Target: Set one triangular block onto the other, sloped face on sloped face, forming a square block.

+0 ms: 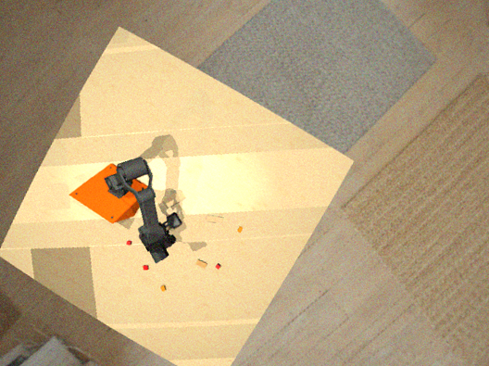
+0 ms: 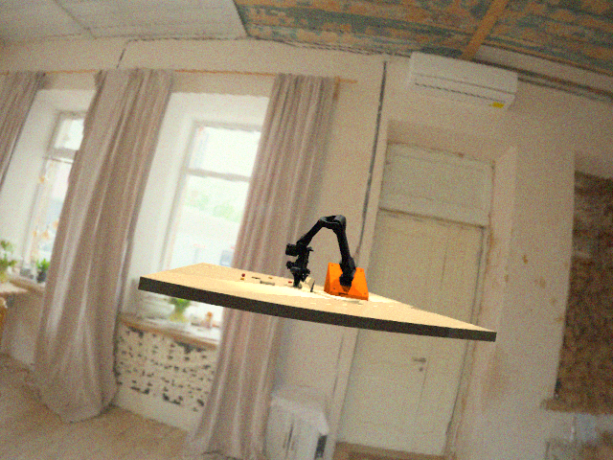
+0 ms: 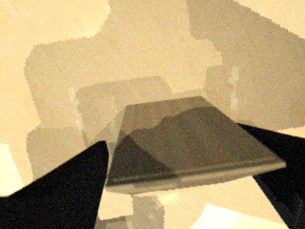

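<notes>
In the wrist view a tan triangular block (image 3: 191, 143) lies on the table with its sloped face up. My gripper (image 3: 168, 139) (image 1: 166, 242) (image 2: 298, 282) is low over it, one dark finger close at each end of the block, still spread wide. In the exterior view a pale wedge (image 2: 309, 284) shows on the table just right of the fingers; I cannot tell which of the two blocks it is. In the top view my wrist hides the blocks. The second triangular block is not in the wrist view.
The arm's orange base (image 1: 106, 196) (image 2: 346, 285) stands behind the gripper. Small red cubes (image 1: 128, 242) (image 1: 146, 267) (image 1: 217, 266), orange cubes (image 1: 240, 228) (image 1: 163, 288) and a tan block (image 1: 201, 263) lie scattered around.
</notes>
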Robot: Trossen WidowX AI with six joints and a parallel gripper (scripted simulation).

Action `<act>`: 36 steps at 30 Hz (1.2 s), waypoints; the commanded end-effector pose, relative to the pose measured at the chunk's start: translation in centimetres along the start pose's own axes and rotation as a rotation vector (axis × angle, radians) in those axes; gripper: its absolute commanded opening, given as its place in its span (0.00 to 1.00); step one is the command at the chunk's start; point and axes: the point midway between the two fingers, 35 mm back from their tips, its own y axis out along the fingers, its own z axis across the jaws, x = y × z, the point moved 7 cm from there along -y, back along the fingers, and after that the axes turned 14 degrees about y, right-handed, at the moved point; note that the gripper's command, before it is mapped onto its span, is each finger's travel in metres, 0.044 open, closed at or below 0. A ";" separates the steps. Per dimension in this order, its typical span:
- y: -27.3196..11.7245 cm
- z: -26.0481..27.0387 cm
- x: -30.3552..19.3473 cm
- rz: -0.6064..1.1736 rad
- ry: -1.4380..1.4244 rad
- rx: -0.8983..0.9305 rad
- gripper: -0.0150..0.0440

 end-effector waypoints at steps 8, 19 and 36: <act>0.2 0.0 -0.1 0.004 0.006 0.004 0.55; -1.3 0.0 0.0 0.002 0.004 0.002 0.25; -2.7 0.0 0.0 0.000 -0.025 0.005 0.25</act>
